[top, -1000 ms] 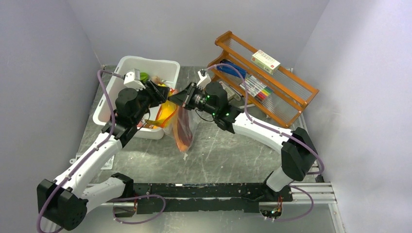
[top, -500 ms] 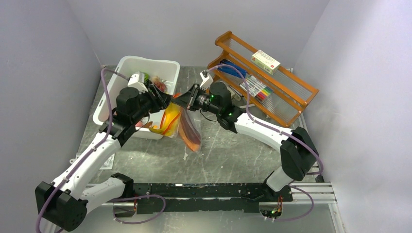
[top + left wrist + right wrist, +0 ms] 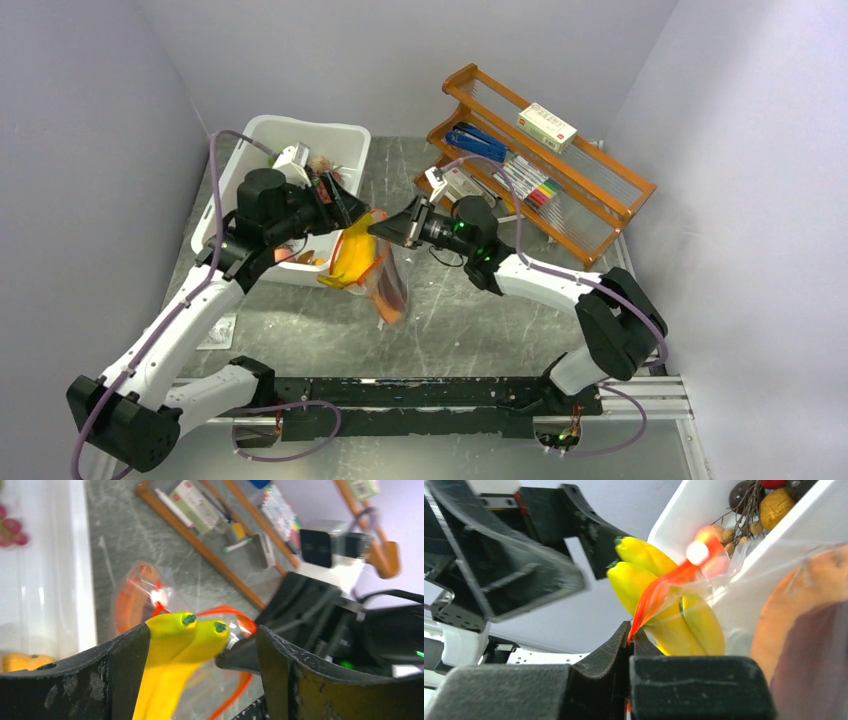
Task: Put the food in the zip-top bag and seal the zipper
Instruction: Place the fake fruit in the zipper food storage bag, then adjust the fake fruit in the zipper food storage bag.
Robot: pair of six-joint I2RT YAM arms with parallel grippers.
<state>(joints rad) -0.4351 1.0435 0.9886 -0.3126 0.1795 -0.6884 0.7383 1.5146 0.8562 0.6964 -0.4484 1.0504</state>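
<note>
The yellow banana bunch point(image 3: 353, 257) hangs with its lower part in the mouth of the clear zip-top bag point(image 3: 392, 283); its green-tipped end sticks out. My left gripper point(image 3: 338, 205) is open: the banana point(image 3: 175, 645) lies against one finger, with a wide gap to the other. My right gripper point(image 3: 385, 228) is shut on the orange-red zipper strip point(image 3: 659, 592) and holds the bag above the table. The white slider tab point(image 3: 697, 553) shows at the strip's end. The dark red-brown slab point(image 3: 809, 630) is inside the bag. Grapes point(image 3: 10, 527) and an orange fruit point(image 3: 20, 661) lie in the bin.
A white bin point(image 3: 300, 130) with the other toy foods stands at the back left, right behind the bag. A wooden rack point(image 3: 560, 180) with markers and a small box stands at the back right. Grey walls enclose the table.
Both grippers and the bag have moved right and toward the near side, away from the bin. The bag hangs more upright, and the banana now sits lower in its mouth.
</note>
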